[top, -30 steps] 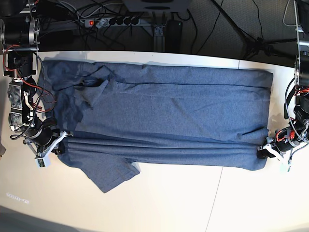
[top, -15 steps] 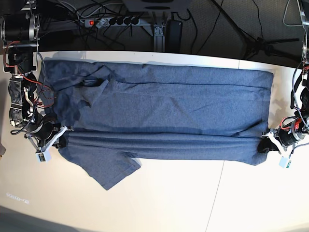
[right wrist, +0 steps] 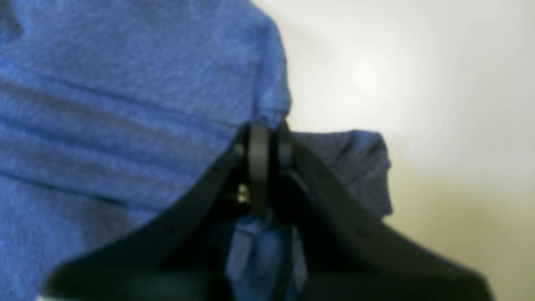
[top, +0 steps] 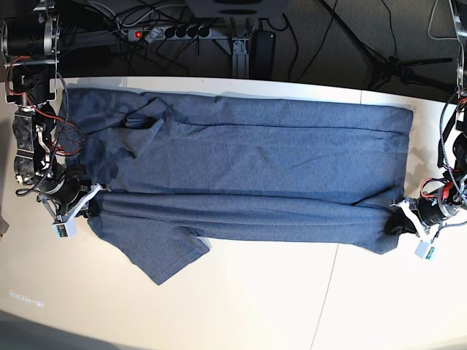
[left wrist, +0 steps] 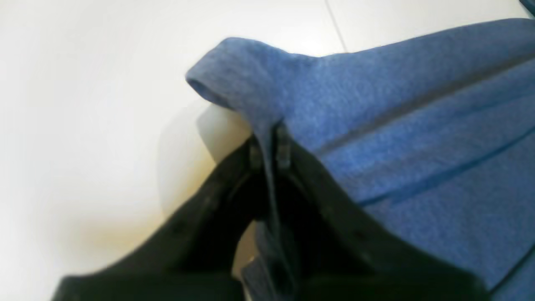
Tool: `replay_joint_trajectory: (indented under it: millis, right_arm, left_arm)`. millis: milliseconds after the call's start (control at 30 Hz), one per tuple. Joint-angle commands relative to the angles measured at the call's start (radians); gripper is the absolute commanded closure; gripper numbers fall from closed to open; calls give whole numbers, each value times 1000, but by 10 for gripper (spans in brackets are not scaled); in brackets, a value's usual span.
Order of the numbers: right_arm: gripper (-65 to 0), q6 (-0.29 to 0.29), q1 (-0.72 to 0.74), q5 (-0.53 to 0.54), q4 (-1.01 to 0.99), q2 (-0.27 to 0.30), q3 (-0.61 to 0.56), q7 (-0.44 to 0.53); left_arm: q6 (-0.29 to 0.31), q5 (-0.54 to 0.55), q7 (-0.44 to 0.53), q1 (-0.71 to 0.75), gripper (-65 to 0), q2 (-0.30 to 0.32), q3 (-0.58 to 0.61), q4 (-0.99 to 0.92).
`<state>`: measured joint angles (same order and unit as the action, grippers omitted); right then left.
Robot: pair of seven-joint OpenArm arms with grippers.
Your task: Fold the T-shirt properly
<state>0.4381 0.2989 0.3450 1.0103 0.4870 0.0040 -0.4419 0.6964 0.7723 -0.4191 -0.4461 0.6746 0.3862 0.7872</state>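
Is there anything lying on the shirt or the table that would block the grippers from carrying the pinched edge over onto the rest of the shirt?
Nothing visible does. The left gripper and right gripper each pinch the T-shirt, and the cloth beyond the lifted fold is bare. The cables stay off the table.

The T-shirt [top: 248, 168], heathered blue-grey with its plain side showing, lies spread lengthwise across the white surface [top: 255, 306]. Its near long edge is raised into a taut ridge between both ends; one short sleeve fans out toward the front.
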Motion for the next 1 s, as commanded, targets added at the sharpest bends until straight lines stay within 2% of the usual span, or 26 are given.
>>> replay_joint_trajectory:
  millis: [0, 67, 100, 133, 167, 333, 600, 700, 967]
  right_arm:
    - [-30, 63, 20, -4, 15, 21, 9, -2]
    - [-237, 62, 19, -3, 15, 18, 9, -2]
    - [-319, 62, 20, -3, 15, 16, 9, -1]
    - [-372, 62, 22, 2, 15, 15, 9, 3]
    - [-392, 62, 25, 10, 15, 15, 9, 7]
    - [-390, 59, 57, 23, 16, 12, 24, 35]
    - [-390, 60, 196, 15, 12, -3, 29, 17]
    - [-390, 58, 249, 3, -32, -32, 28, 4]
    - [-388, 56, 428, -43, -332, -131, 28, 19]
  left_arm:
    - [2, 12, 19, -24, 0, 24, -7, 14]
    - [2, 11, 20, -24, 0, 24, -7, 14]
    - [2, 11, 26, -24, 0, 24, -7, 14]
    - [2, 11, 31, -24, 0, 24, -7, 14]
    - [2, 11, 31, -24, 0, 24, -7, 14]
    - [2, -3, 30, -24, 0, 24, -7, 14]
    - [2, -30, 34, -24, 0, 23, -7, 26]
    - [2, -31, 33, -24, 0, 24, -7, 48]
    - [2, -37, 24, -24, 0, 24, -7, 72]
